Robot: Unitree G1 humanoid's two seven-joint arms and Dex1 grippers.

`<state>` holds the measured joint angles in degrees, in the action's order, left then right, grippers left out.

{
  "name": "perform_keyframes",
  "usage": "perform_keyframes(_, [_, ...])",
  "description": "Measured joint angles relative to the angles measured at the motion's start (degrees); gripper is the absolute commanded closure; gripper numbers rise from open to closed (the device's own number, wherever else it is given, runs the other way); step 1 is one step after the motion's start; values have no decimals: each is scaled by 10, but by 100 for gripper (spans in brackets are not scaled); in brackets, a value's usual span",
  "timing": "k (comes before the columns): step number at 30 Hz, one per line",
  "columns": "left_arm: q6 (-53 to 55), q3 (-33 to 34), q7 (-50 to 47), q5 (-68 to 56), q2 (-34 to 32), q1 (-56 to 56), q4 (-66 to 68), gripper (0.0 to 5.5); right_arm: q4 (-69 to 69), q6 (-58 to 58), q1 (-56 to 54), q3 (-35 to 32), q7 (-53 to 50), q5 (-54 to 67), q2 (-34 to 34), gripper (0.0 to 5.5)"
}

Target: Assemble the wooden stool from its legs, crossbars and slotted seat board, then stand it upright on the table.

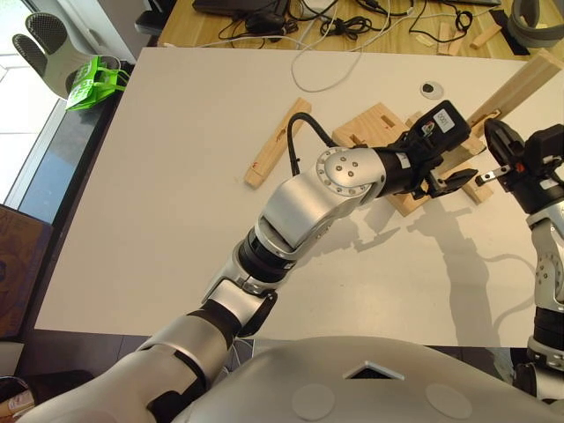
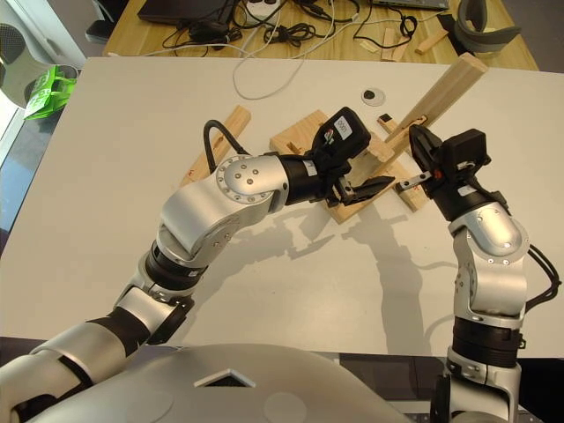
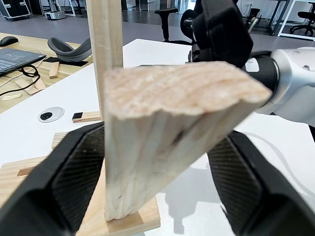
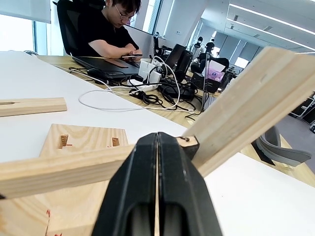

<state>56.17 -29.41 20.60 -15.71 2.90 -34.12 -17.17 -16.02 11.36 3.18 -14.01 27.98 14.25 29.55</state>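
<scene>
Wood parts of the stool sit at the upper right of the white tabletop (image 1: 176, 176), with the flat seat board (image 1: 370, 125) lying down and a long leg (image 2: 445, 88) leaning up from it. Left gripper (image 1: 458, 179) reaches wide around a thick wood piece (image 3: 162, 123) and holds it on both sides. Right gripper (image 4: 157, 140) is squeezed tight together, its tip against the bar (image 4: 59, 169) by the leaning leg.
</scene>
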Motion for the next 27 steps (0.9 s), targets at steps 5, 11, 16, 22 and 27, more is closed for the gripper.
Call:
perform_keyframes(5, [0, 0, 0, 0, 0, 0, 0, 211, 4, 1, 0, 15, -4, -23, 2, 548])
perform_keyframes(11, [0, 0, 0, 0, -1, 0, 0, 211, 5, 14, 1, 21, -9, -28, 6, 548])
perform_keyframes(16, [0, 0, 0, 0, -1, 0, 0, 211, 13, 47, -19, 21, -9, -15, 6, 548])
perform_keyframes(22, [2, 0, 0, 0, -1, 0, 0, 211, 7, 83, -28, 22, -7, 4, 7, 548])
perform_keyframes(27, [5, 0, 0, 0, -1, 0, -1, 211, -3, 153, -43, 13, -13, 51, 2, 548])
